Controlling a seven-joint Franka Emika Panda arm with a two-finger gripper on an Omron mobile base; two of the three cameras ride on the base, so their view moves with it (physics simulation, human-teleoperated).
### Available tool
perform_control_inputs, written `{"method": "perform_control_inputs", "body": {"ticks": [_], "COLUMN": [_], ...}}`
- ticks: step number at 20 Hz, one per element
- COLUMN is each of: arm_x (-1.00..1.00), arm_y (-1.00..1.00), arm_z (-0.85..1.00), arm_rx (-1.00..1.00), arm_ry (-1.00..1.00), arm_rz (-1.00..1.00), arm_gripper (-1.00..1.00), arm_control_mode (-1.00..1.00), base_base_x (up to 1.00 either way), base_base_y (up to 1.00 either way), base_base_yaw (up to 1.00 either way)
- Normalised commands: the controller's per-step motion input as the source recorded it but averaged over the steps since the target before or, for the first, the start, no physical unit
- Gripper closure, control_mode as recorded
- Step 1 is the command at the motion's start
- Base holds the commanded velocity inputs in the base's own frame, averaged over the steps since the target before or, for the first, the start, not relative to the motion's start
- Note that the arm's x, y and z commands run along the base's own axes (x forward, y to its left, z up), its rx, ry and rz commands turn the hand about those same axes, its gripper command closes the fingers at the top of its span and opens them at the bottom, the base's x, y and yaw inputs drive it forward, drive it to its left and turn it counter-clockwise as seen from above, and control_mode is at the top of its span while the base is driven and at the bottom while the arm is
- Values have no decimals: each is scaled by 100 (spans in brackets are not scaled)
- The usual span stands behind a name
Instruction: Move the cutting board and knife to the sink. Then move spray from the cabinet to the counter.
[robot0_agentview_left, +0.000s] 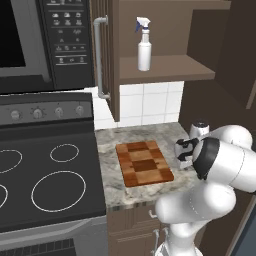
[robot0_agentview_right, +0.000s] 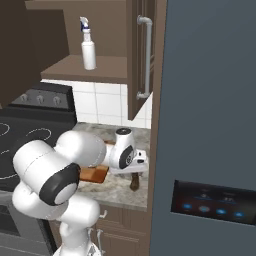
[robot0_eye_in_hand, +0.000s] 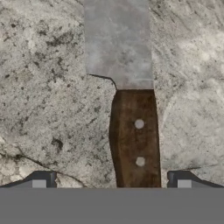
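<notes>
The knife (robot0_eye_in_hand: 134, 131) lies flat on the counter (robot0_eye_in_hand: 48, 87), grey blade pointing away and dark brown riveted handle toward me. My gripper (robot0_eye_in_hand: 111, 183) hovers just over the handle, open, with one fingertip on each side of it and nothing held. In the right base view the gripper (robot0_agentview_right: 133, 171) hangs low over the knife (robot0_agentview_right: 134, 183), right of the cutting board (robot0_agentview_right: 93, 173). The checkered wooden cutting board (robot0_agentview_left: 145, 163) rests on the counter (robot0_agentview_left: 109, 150), with the gripper (robot0_agentview_left: 182, 156) beside its right edge. The white spray (robot0_agentview_left: 144, 46) stands upright on the shelf of the open cabinet (robot0_agentview_left: 170, 67).
A black stovetop (robot0_agentview_left: 50, 180) with white rings adjoins the counter on the left, under a microwave (robot0_agentview_left: 45, 40). The cabinet door (robot0_agentview_left: 106, 55) stands swung open above the counter's left part. A tall grey fridge wall (robot0_agentview_right: 210, 110) closes off the right side.
</notes>
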Motion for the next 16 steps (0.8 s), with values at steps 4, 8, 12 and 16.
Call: {"method": "perform_control_inputs", "body": {"ticks": [4,8,12,16], "arm_x": [10,16,14,4], "arm_y": [-18,-7,0,11], "arm_z": [-15,-15,-25,-37], "arm_rx": [0,0,-1,-4], "arm_ry": [0,0,0,0], "arm_rz": [3,4,5,5], "arm_gripper": [-100,-100,-100,100], "arm_control_mode": [-100,-100,-100,-100], "base_base_x": [0,0,0,0], "base_base_y": [0,0,0,0], "base_base_yaw": [0,0,0,0]}}
